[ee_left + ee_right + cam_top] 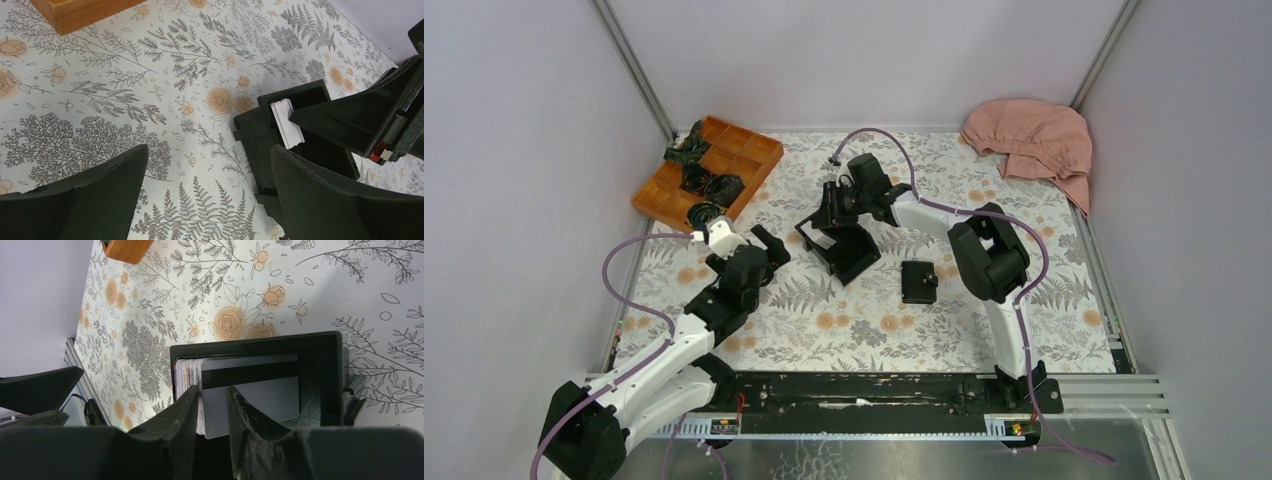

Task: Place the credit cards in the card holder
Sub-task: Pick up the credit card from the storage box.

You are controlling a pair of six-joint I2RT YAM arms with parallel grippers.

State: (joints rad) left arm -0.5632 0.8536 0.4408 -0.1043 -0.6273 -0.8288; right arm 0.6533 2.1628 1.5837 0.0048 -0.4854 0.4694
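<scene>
A stack of white and pale grey credit cards (265, 400) stands on edge in a rigid black open-topped box (330, 370) mid-table. My right gripper (214, 390) reaches down into the box; its fingers stand narrowly apart, with the front cards' top edges in the gap. The same cards (287, 124) and box (257, 150) show in the left wrist view. In the top view my right gripper (832, 213) hangs over the box (849, 255). The black card holder (918, 281) lies folded to the box's right. My left gripper (762, 258) (210, 165) is open over bare cloth, left of the box.
A wooden compartment tray (746, 135) with dark items (709, 185) sits at the back left, and its corner (80, 12) is near the left arm. A pink cloth (1034, 140) lies bunched in the back right corner. Grey walls enclose the floral mat.
</scene>
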